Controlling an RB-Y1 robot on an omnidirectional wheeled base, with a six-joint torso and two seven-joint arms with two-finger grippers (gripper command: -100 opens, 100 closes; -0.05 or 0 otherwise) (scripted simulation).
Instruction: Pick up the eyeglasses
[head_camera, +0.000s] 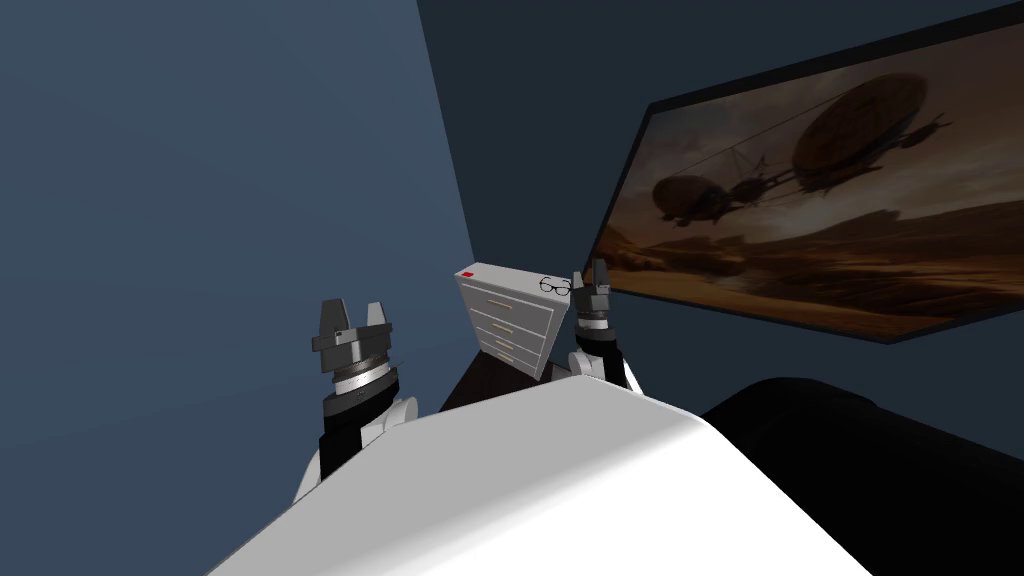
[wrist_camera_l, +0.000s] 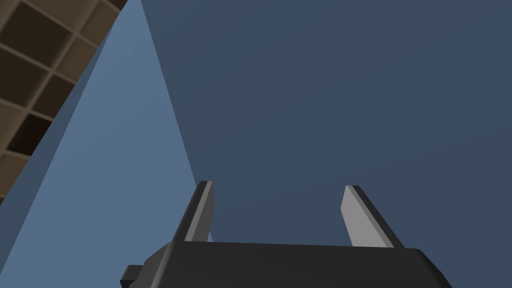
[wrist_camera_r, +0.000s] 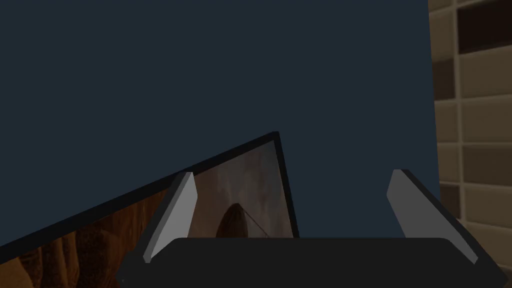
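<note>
From the head view, the thin black-rimmed eyeglasses lie flat on the top of the white chest of drawers. They sit at the 3 o'clock end of the top, close to its edge, and a small red thing sits at the 9 o'clock end. My right pincer stands just at 3 o'clock of the glasses, pointing upward, not down at them. My left pincer hangs well apart at 9 o'clock, empty. The glasses look light and wiry, with little height to catch. My worry is that a blade arriving from the side would nudge them along the top or off its edge, or skid over the rim, and that turning the wrist over this close could knock the chest. In the left wrist view the fingers stand wide apart with nothing between them. In the right wrist view the fingers are also spread fully and hold nothing, and they face the corner of a large dark-framed painting.
</note>
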